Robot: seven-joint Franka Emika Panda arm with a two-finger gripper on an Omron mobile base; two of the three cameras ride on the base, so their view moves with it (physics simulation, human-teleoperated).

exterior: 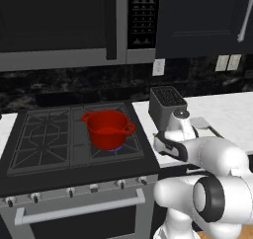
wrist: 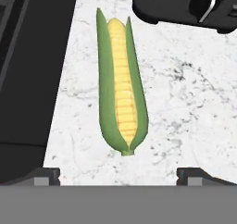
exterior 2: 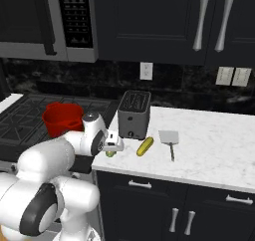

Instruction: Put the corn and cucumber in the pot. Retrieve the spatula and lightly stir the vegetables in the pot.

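- We see a dark kitchen with black cabinets, a black backsplash and a white marble counter [exterior 2: 214, 145] running to the right of a black gas stove [exterior: 74, 134].
- The pot [exterior: 107, 128], bright red and round with two small loop handles, stands on the stove's right-hand burner and looks empty as far as we can see into it.
- A dark toaster [exterior 2: 134, 114] stands on the counter just beside the stove.
- In the hand view the corn [wrist: 121, 84] lies flat on the marble: a yellow cob wrapped in green husk leaves, its stem end toward the camera, with the stove edge on one side and the toaster's base at the far end.
- In the right base view only a small green bit of the corn peeks out under the hand, near the counter's left end.
- The gripper [wrist: 118, 176] hangs above the corn with its two dark fingertips [wrist: 44, 176] spread wide apart and nothing between them; it touches nothing.
- The cucumber [exterior 2: 145, 146], which looks yellowish green here, lies on the counter in front of the toaster's right corner, near the corn but apart from it.
- The spatula [exterior 2: 170, 140] rests flat just right of the cucumber, pale blade toward the wall, thin dark handle pointing to the counter's front edge.
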